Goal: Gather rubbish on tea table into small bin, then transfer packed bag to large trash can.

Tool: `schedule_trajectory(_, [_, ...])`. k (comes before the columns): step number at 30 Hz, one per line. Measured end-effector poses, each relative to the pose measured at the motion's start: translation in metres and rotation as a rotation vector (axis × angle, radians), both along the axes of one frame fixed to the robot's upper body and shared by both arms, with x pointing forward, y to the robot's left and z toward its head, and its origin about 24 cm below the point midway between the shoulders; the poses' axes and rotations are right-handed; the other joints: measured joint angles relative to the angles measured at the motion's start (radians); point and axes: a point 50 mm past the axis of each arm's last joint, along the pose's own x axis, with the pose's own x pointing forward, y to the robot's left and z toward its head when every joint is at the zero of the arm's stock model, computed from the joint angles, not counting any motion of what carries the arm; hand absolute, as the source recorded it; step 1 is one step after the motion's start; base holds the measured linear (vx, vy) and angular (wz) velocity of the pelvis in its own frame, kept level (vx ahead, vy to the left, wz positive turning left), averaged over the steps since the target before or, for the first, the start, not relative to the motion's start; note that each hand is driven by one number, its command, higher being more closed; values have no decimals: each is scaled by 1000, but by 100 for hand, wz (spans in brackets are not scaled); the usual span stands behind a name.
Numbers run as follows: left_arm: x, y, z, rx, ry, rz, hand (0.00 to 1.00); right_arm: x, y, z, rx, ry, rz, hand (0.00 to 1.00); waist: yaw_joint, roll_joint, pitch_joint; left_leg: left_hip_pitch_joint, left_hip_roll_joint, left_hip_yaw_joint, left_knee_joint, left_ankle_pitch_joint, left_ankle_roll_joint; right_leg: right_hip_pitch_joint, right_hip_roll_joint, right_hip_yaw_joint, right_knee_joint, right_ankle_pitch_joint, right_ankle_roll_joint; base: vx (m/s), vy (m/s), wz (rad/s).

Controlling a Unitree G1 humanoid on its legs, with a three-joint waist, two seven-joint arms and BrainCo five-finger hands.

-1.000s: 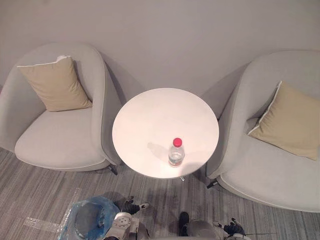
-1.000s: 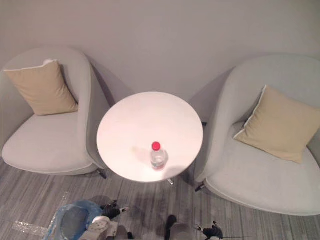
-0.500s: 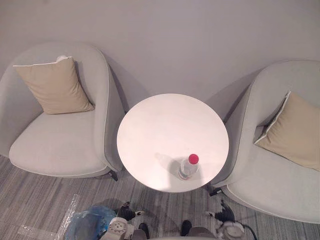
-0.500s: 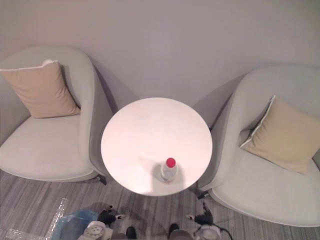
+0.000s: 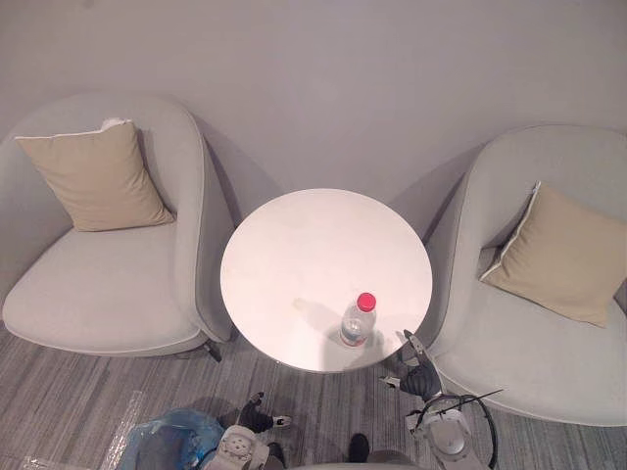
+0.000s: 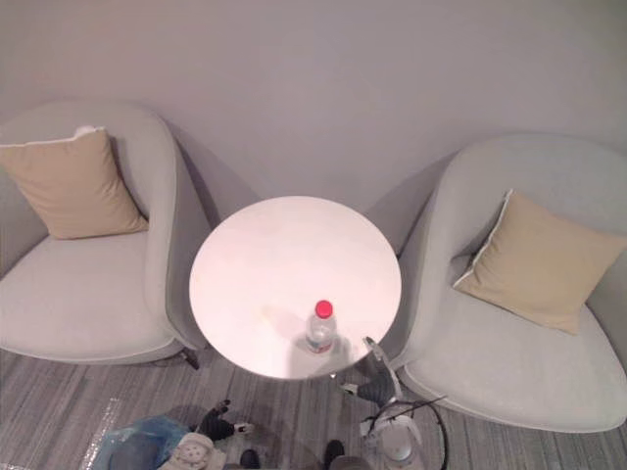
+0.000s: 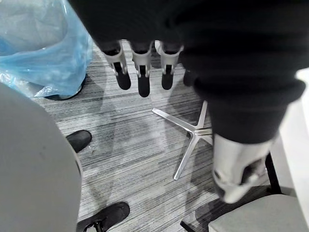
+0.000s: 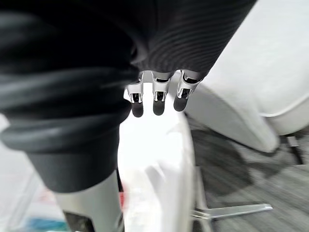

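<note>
Red-capped water bottle (image 5: pixel 358 321) stands upright nr front edge of round tea table (image 5: pixel 294 245), untouched. Right hand (image 5: pixel 415 376) sits just off the rim beside it, fingers loose, nothing held; looks lined up for a grab. Left hand (image 7: pixel 141 65) low, relaxed, empty, nr blue-bagged small bin (image 7: pixel 38 53), prob. so the drop is short.

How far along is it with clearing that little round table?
Barely begun. Done: nothing visible; the clear plastic bottle with a red cap stands on the round white table. In hand: the right robot hand, open, is by the table's near edge beside the bottle; the left robot hand hangs open near the small bin lined with a blue bag. Left: bin the bottle, then move the bag.
</note>
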Motion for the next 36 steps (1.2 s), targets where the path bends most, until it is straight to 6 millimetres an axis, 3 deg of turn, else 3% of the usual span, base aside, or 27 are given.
schedule_trajectory(10, [-1, -5, 0, -4, 1, -30, 0, 12, 13, 8, -32, -62, 61, 0, 4, 14, -17, -2, 0, -42, -32, 15, -3, 14, 9, -34, -28, 1, 1, 31, -12, 10])
schedule_trajectory(19, [2, -7, 1, -10, -15, -37, 0, 49, 21, 21, -44, -142, 82, 0, 20, 15, -8, -55, -2, -90, -32, 27, -2, -8, 10, -77, -39, 0, -1, -4, -8, 17])
schedule_trajectory(20, [6, -8, 4, -18, -34, -23, 0, 60, 23, 30, -19, -178, 71, 0, 22, 18, 19, -77, -1, -100, -31, 38, -1, -30, 9, -90, -23, -4, -7, -45, -9, 20])
schedule_trajectory(21, [8, -7, 5, -16, -43, -22, 0, 64, 23, 33, -18, -193, 70, 100, 23, 19, 29, -84, -1, -102, -31, 41, 0, -40, 9, -93, -17, -5, -8, -56, -10, 17])
schedule_trajectory(26, [20, -9, 10, -26, -92, -9, 0, 87, 21, 42, 12, -214, 24, 100, 34, 38, 82, -125, 0, -127, -31, 61, -2, -95, 0, -118, 47, -30, -12, -66, -4, 17])
schedule_trajectory(27, [22, -9, 11, -29, -102, -7, 0, 88, 21, 43, 34, -217, 8, 100, 46, 42, 84, -127, 0, -130, -31, 61, -2, -104, -2, -118, 64, -40, -13, -17, 1, 7])
schedule_trajectory(36, [24, -9, 12, -35, -111, 1, 0, 92, 15, 47, 70, -230, -45, 100, 50, 45, 85, -145, -1, -149, -33, 63, -4, -121, -6, -130, 80, -56, -9, 41, 2, 6])
